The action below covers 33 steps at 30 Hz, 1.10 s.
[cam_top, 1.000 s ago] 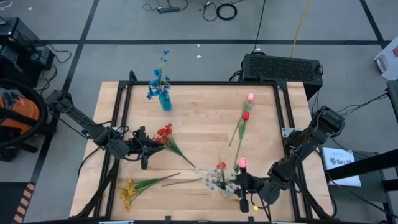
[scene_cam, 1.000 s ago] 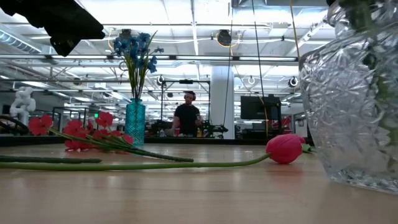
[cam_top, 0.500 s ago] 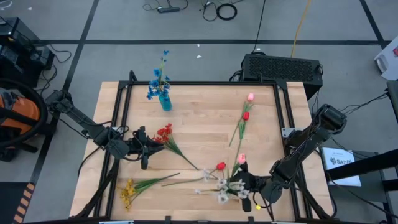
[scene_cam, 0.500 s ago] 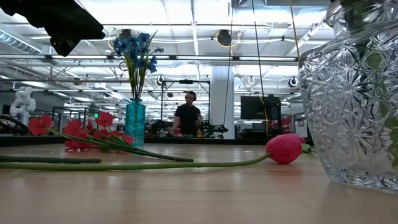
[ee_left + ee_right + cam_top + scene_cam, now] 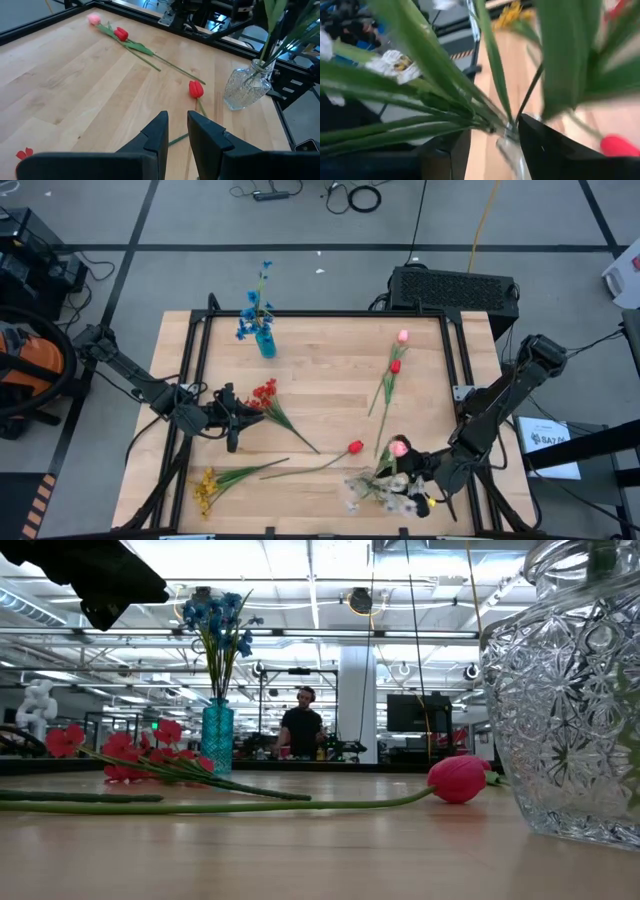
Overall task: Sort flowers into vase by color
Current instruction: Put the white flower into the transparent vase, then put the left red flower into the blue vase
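Note:
A clear cut-glass vase [image 5: 570, 700] stands near the table's front right and also shows in the left wrist view [image 5: 246, 89]. White blossoms [image 5: 378, 496] and a pink tulip bud [image 5: 400, 447] rise from it. My right gripper [image 5: 408, 470] is at the vase's mouth, part open around the green stems [image 5: 470, 95]. A teal cup [image 5: 265, 343] at the far left holds blue sprays. A red cluster [image 5: 265, 392] lies just beyond my left gripper [image 5: 245, 416], which is open by a narrow gap and empty [image 5: 177, 120]. A red tulip [image 5: 354, 447], a yellow sprig [image 5: 207, 485] and a pink and red tulip pair [image 5: 398, 352] lie flat. My right gripper has the bunch of green stems [image 5: 506, 126] between its two fingers, just above the glass vase's neck [image 5: 510, 150]. It comes level from the table's right side. The stems' lower ends stand in the vase, and the blossoms fan out beyond the fingers. Which stems it touches is blurred.
A black frame rail [image 5: 330, 313] runs around the wooden tabletop. The table's middle [image 5: 330, 380] is bare wood. The red tulip's long stem [image 5: 220, 806] lies across the near part. A person [image 5: 300, 725] stands far off in the room behind.
My right gripper has gone a little toward the table's right edge with the stems. The white blossoms have swung from left of the gripper toward the near edge, off the red tulip. The pink bud has gone along, and the stems have shifted inside the glass vase.

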Motion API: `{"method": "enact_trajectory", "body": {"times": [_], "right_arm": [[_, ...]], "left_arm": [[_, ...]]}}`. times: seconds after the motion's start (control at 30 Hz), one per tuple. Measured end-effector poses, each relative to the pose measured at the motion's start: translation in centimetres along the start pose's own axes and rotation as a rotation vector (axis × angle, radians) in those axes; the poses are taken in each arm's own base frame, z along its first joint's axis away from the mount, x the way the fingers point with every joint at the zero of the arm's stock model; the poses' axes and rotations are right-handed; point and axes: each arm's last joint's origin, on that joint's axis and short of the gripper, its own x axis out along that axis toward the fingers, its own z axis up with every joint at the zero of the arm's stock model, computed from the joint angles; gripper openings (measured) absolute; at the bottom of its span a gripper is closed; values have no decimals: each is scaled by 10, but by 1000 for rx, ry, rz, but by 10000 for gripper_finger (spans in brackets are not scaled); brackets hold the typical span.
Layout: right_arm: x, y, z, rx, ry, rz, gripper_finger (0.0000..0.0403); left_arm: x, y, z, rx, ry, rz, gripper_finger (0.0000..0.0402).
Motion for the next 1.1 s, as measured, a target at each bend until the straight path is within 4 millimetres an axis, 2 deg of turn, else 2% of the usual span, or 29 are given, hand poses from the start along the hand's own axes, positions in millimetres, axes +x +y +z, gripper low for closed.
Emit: {"method": "enact_trajectory", "body": {"times": [0.53, 0.7, 0.83, 0.97, 1.1], "right_arm": [[-49, -24, -1, 149, 328, -30, 110], [-60, -36, -6, 238, 402, -153, 93], [-66, -47, -13, 370, 458, -321, 76], [-69, -59, -18, 546, 457, -511, 58], [-66, -65, -19, 605, 398, -605, 48]], "left_arm": [[0, 0, 0, 1, 1, 1, 77], [0, 0, 0, 1, 1, 1, 77], [0, 0, 0, -2, 0, 0, 77], [0, 0, 0, -4, -1, -1, 77], [0, 0, 0, -13, -3, 1, 77]]}}
